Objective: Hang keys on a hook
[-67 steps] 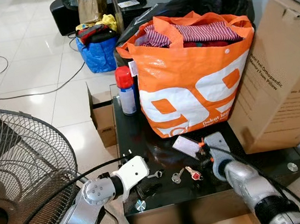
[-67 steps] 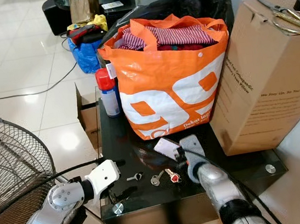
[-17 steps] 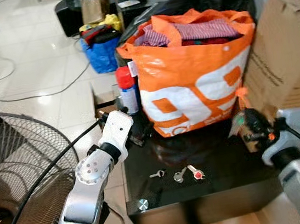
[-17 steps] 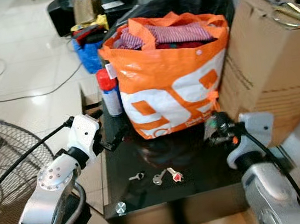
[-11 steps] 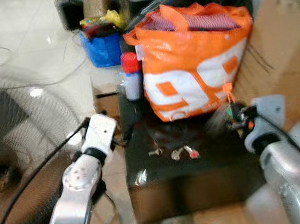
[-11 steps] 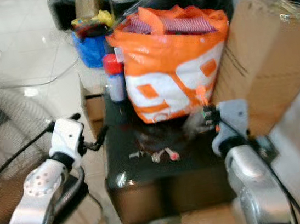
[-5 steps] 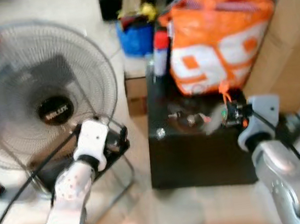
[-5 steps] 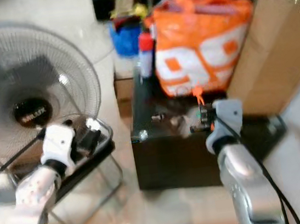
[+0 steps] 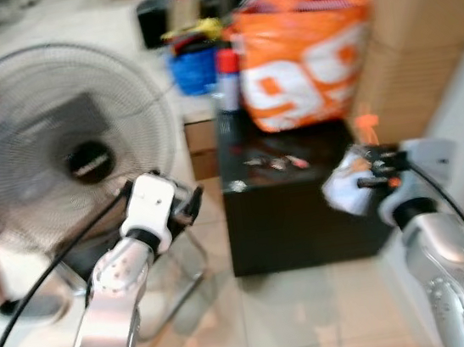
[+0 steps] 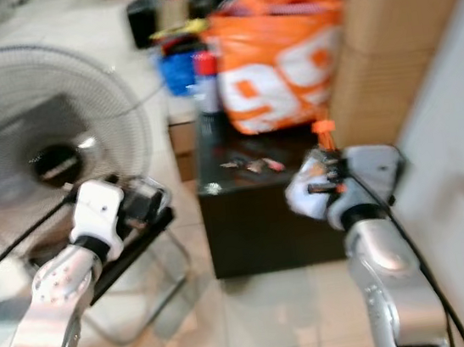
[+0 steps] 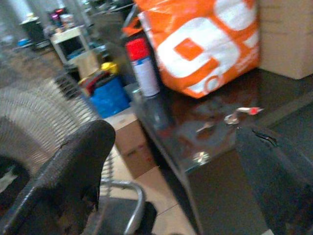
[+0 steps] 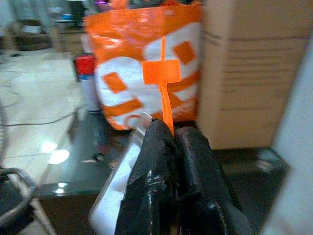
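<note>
My right gripper (image 9: 367, 174) is held up in front of the black table's right end, shut on a thin orange key tag (image 12: 161, 74) that sticks up from between its fingers (image 12: 155, 147). A white card (image 9: 347, 192) hangs under the same grip, and a bit of metal ring (image 12: 146, 116) shows beside the fingers. More loose keys (image 9: 275, 163) lie on the glossy black table (image 9: 293, 217). My left gripper (image 9: 187, 205) is open in front of the fan, left of the table, with nothing in it.
A large standing fan (image 9: 58, 153) is close on the left, its metal base by my left arm. On the table stand an orange bag (image 9: 302, 53) and a red-capped spray can (image 9: 227, 80). A big cardboard box (image 9: 407, 39) is right of them. Pale tiled floor lies below.
The whole view has pulled back from the table and is blurred, so the camera moved. My right gripper lifted the tagged keys off the table and still holds them. The left arm rose.
</note>
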You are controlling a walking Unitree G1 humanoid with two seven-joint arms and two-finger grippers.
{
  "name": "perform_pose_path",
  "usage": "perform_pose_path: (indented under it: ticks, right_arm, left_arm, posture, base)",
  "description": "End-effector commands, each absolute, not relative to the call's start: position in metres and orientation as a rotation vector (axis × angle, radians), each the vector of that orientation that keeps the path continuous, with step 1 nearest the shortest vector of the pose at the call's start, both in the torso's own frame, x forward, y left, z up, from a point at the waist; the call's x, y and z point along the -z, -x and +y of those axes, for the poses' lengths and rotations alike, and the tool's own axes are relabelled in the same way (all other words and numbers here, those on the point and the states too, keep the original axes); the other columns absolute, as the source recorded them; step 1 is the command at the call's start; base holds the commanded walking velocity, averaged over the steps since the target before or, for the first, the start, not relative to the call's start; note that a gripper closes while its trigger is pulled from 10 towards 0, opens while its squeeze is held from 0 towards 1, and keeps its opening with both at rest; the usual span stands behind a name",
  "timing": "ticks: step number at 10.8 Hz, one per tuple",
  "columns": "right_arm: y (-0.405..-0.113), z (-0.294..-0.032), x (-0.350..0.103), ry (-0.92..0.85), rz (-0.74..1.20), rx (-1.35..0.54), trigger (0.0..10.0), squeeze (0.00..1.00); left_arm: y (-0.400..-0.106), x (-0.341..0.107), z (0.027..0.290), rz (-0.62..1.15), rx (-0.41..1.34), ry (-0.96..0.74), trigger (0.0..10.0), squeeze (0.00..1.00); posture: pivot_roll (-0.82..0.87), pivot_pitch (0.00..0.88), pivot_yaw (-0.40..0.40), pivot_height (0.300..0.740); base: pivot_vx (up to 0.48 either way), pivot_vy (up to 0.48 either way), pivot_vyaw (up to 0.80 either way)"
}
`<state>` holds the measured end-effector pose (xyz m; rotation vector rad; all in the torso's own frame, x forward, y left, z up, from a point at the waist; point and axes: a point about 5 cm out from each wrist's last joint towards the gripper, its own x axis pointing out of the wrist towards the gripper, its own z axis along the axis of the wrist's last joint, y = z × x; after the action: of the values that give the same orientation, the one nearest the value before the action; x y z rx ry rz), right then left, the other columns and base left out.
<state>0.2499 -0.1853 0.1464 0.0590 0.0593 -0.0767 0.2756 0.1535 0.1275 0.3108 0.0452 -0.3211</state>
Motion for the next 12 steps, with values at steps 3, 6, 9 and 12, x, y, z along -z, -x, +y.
perform_pose_path:
  ticks: [3,6,9,12]
  right_arm:
    - [-0.252,-0.191,-0.158,-0.059,0.008,0.141,10.0,0.0]
    - [-0.255,-0.194,-0.163,0.009,-0.008,0.165,10.0,0.0]
    - [-0.267,-0.191,-0.167,0.014,-0.024,0.163,10.0,0.0]
    - [-0.269,-0.189,-0.17,0.008,-0.034,0.151,10.0,0.0]
  left_arm:
    - [-0.277,-0.128,0.152,0.071,0.334,-0.315,10.0,0.0]
    - [-0.28,-0.131,0.157,0.055,0.308,-0.347,10.0,0.0]
    - [-0.283,-0.14,0.157,0.025,0.306,-0.334,10.0,0.0]
    - [-0.284,-0.145,0.153,0.008,0.351,-0.313,10.0,0.0]
  posture:
    - [-0.11,0.0,-0.006,0.74]
    - [-0.1,0.0,-0.014,0.74]
    - [-0.09,0.0,-0.022,0.74]
    - [-0.09,0.0,-0.017,0.74]
  base:
    - [0.0,0.0,-0.8]
    - [0.0,0.0,-0.8]
    - [0.0,0.0,-0.8]
    - [0.0,0.0,-0.8]
